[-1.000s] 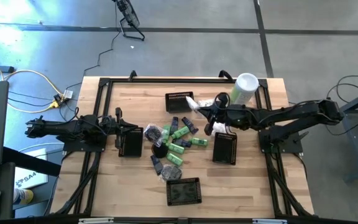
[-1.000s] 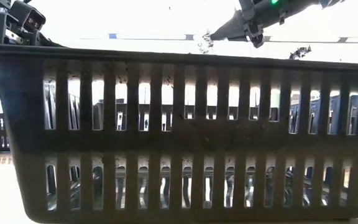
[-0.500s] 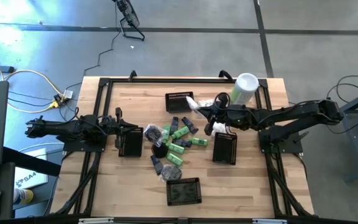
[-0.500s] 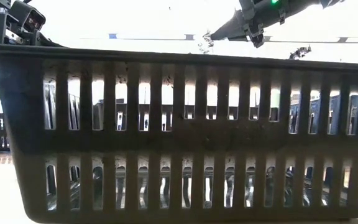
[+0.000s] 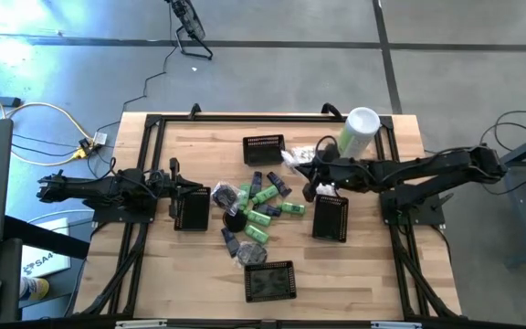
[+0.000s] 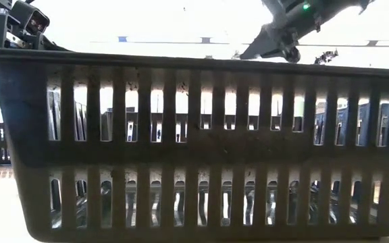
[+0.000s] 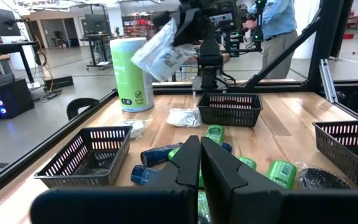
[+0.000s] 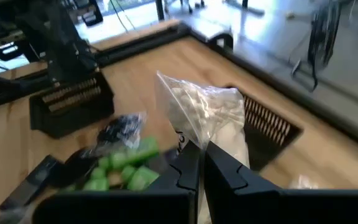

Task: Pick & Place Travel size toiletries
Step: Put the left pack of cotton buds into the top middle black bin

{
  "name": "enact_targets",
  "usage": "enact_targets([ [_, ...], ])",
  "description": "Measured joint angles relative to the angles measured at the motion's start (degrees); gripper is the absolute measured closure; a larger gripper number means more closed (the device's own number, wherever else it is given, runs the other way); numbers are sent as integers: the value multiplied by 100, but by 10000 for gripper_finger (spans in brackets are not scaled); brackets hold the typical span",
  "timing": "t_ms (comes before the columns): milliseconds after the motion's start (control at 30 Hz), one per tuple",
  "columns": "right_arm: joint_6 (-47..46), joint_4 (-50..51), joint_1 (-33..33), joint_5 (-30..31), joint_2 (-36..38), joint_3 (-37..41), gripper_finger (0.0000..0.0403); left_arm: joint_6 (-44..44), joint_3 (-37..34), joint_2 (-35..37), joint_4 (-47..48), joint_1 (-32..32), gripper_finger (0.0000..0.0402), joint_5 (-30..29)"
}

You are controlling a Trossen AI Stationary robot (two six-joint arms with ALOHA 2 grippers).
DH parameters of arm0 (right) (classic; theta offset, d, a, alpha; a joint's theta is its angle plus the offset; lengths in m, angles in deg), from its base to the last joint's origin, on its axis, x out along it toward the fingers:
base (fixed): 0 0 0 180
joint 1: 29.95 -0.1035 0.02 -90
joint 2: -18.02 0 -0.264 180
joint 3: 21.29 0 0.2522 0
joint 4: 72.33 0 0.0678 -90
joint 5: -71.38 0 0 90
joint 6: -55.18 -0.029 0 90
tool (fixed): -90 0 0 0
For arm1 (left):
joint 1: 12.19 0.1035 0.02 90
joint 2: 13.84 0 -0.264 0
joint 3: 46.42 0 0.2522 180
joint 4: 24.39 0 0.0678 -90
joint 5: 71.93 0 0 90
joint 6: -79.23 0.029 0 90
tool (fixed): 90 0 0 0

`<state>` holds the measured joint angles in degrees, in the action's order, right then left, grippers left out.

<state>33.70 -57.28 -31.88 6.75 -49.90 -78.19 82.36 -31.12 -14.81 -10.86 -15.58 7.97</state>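
The left pincer (image 5: pixel 173 181) waits at the left side of the bench (image 5: pixel 208 274), its fingers pressed together on nothing, just above the left basket (image 5: pixel 191 210).

In the middle lies the heap of toiletries (image 5: pixel 256 206): green bottles (image 7: pixel 281 172), dark tubes and a round black piece, loose on the wood between the baskets. A white packet (image 7: pixel 184 117) already lies on the bench just beside the far basket (image 5: pixel 264 151).

Further right, the right pincer (image 5: pixel 310 174) is clamped on the edge of a white crinkly packet (image 8: pixel 210 121), which hangs clear of the bench, near the far basket and the tall green canister (image 5: pixel 357 131). The step in hand looks like carrying this packet to a basket. The packet is limp and held by a corner only, so it should travel slowly, with no sharp swing. Bring the hanging end over the basket's opening, not its rim, and lower until the packet droops inside before letting go. Mind the canister close by; a brush of the arm could tip it. The right basket (image 5: pixel 331 217) sits just beside the arm, should that be the goal.
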Motion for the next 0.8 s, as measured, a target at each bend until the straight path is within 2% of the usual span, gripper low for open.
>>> enact_targets([
  [233, -1036, 902, -342, -46, 515, 2, 399, 0, 0, 0, 0, 0, 391, -13],
  [533, -2202, 2118, -818, -482, 907, 2, 399, 0, 0, 0, 2, 0, 391, -12],
  [800, -2335, 2221, -985, -386, 903, 2, 399, -45, 0, 0, -11, 1, 391, -11],
])
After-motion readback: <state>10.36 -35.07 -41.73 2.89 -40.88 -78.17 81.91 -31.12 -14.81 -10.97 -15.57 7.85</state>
